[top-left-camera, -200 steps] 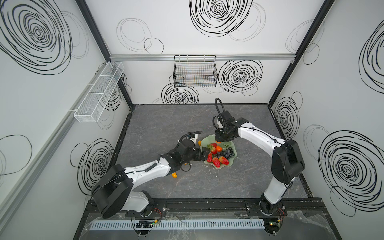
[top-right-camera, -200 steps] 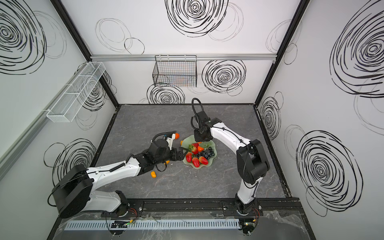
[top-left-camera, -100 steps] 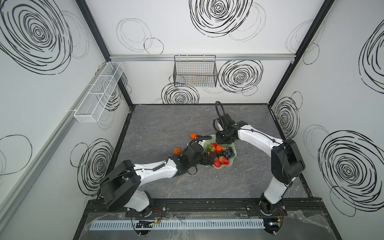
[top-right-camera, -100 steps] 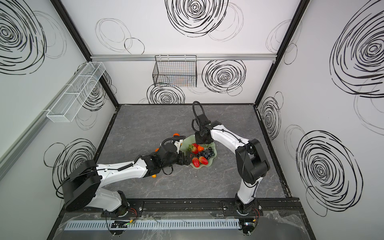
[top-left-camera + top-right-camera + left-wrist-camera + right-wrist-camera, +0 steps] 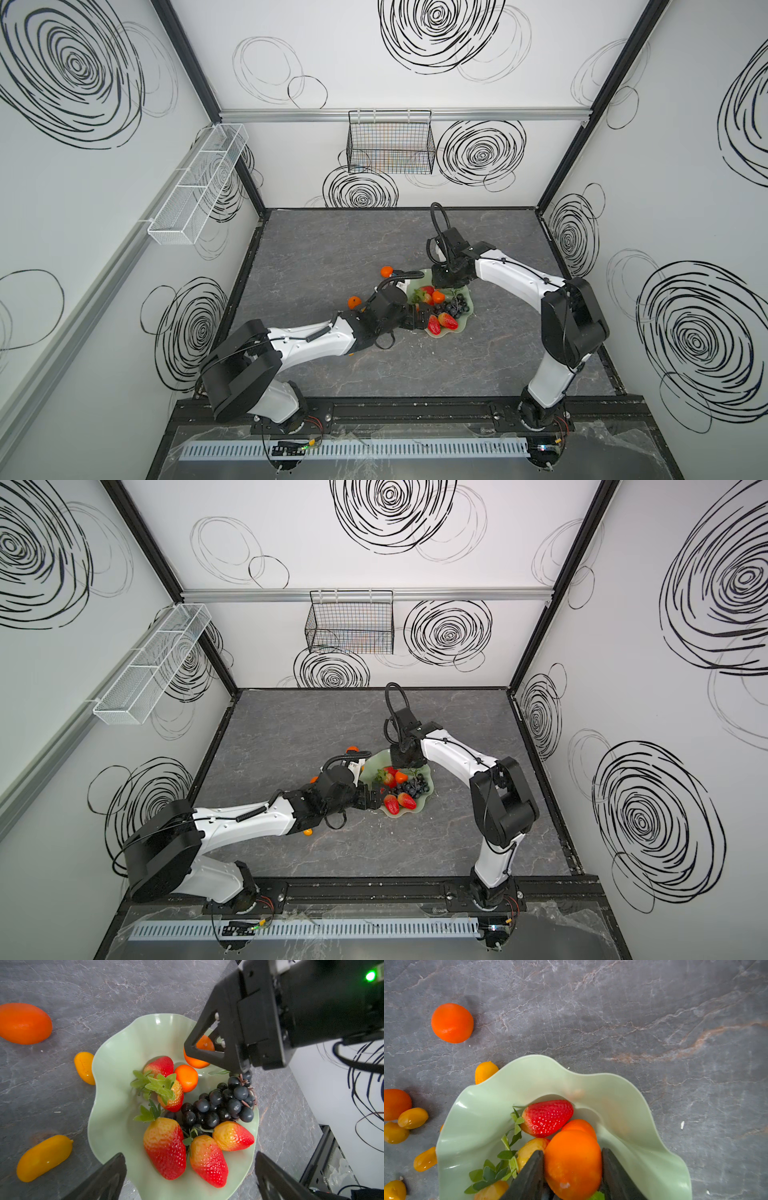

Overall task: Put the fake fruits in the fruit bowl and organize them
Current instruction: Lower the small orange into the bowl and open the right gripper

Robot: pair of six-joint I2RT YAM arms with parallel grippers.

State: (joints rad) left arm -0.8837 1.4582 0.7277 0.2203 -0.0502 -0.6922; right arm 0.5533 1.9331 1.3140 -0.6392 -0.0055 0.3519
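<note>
Fake fruits (image 5: 207,1159): the right tool (image 5: 572,1152) is clamped on a smooth round tangerine (image 5: 572,1167) above the fruit bowl (image 5: 110,1126) (mint, glossy, wavy-rimmed), which holds dimpled strawberries (image 5: 164,1147) and a grape bunch (image 5: 218,1103). The left tool (image 5: 190,1155) gapes empty over its rim. Oval kumquats (image 5: 44,1157) dot the grey veined counter (image 5: 633,1012); the white walls (image 5: 374,62) carry black swirls.

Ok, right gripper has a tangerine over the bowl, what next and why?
Probably open the right gripper and release the tangerine: it is held between the jaws right over the bowl, near a strawberry, so it should land inside.
</note>
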